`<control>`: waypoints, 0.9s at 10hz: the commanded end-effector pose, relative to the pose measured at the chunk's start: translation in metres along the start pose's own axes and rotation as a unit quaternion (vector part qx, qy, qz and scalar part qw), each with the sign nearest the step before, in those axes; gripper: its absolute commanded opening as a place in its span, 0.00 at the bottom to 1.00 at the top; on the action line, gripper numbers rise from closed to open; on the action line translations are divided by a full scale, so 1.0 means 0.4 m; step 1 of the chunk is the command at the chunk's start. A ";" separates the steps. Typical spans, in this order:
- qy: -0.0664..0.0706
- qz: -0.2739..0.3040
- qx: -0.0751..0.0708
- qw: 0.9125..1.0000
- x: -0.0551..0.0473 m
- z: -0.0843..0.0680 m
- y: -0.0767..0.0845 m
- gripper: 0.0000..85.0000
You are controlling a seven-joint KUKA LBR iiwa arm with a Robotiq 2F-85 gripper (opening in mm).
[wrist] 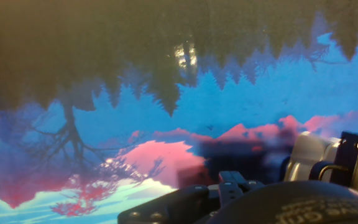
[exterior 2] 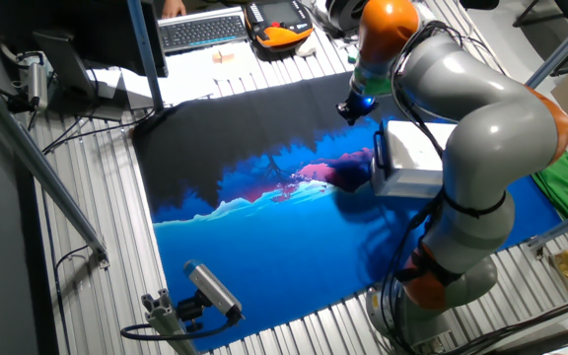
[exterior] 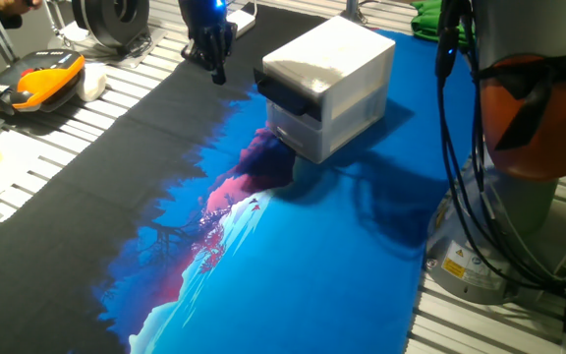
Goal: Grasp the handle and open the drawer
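Beside the small white box cabinet [exterior: 330, 87] on the blue-and-black landscape-printed mat [exterior: 293, 275], the black two-finger gripper [exterior: 211, 51] hangs above the mat on the cabinet's front side, apart from it and holding nothing; its fingers are together. The slim black horizontal bar handle [exterior: 285, 95] lies along the upper front edge of the cabinet, fixed to the shallow white drawer [exterior: 298, 113] just below the cabinet's top. Its long axis runs level with the mat and parallel to the cabinet's front face, and that face points toward the pink-and-dark part of the print, roughly toward the gripper's side. In the hand view the cabinet shows only at the lower right corner [wrist: 328, 163], so the hand does not look aimed at the handle. To do the approach well, the arm probably needs to turn the fingers to face the cabinet front, set the jaws across the bar's thin section rather than along its length, meet it near the middle, and then pull straight out from the front, square to the bar.
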State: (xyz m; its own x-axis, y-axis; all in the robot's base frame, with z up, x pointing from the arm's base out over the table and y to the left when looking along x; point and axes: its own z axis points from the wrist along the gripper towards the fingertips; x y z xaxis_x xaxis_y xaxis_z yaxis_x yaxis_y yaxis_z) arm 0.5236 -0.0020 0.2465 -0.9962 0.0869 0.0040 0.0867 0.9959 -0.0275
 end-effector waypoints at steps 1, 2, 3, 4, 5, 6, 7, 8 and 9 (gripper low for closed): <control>-0.004 -0.003 0.006 1.000 0.001 -0.001 -0.002 0.00; -0.007 -0.006 0.008 1.000 0.004 -0.003 -0.004 0.00; -0.006 -0.006 0.010 1.000 0.007 -0.001 -0.008 0.00; -0.004 -0.006 0.012 1.000 0.009 0.003 -0.012 0.00; -0.004 -0.007 0.012 1.000 0.012 0.007 -0.017 0.00; -0.003 -0.007 0.008 1.000 0.016 0.012 -0.021 0.00; -0.003 -0.009 0.010 1.000 0.020 0.018 -0.022 0.00; -0.004 -0.009 0.013 1.000 0.025 0.023 -0.023 0.00; -0.004 -0.009 0.013 1.000 0.029 0.027 -0.026 0.00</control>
State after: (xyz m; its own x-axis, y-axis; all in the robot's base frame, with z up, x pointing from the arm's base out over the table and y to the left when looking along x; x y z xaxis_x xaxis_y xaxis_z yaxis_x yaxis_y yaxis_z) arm 0.5106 -0.0119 0.2357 -0.9977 0.0683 -0.0029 0.0684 0.9962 -0.0535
